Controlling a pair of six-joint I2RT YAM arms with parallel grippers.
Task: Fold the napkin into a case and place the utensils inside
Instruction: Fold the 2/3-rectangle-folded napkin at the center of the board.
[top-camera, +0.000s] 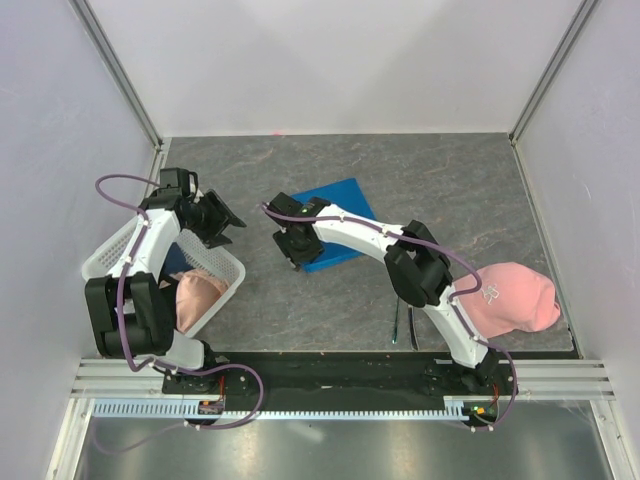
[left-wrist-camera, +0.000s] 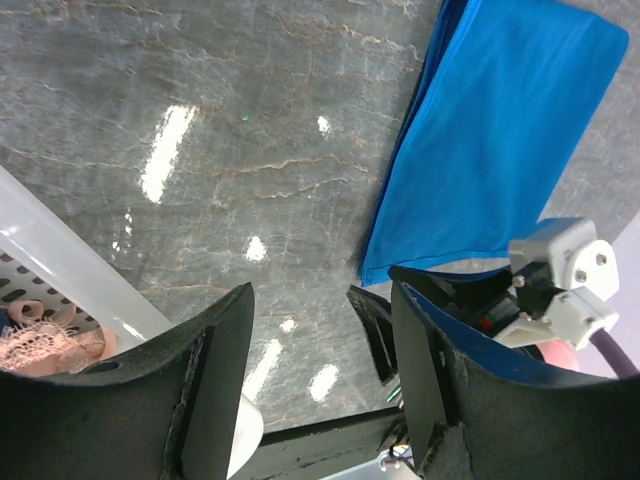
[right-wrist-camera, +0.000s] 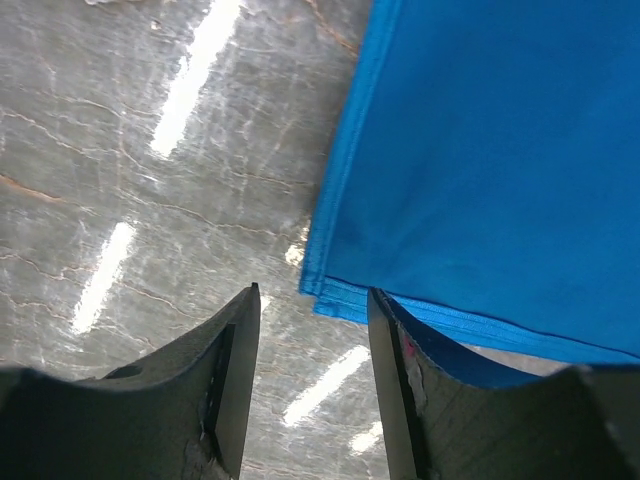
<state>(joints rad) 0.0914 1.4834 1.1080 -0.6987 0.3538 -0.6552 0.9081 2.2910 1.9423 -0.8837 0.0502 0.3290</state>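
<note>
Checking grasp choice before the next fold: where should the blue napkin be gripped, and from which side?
Probably the napkin at its layered corner by the right gripper, approached from the table side: it lies flat, and its stacked edges meet there, facing the open gripper.

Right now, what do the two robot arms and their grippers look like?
Both the left arm and right arm have white shells with black joints, and a purple cable loops along each. The left gripper and right gripper are black, with two broad tapering fingers.

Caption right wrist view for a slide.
Right gripper open at a corner of the folded blue napkin on grey table.
</note>
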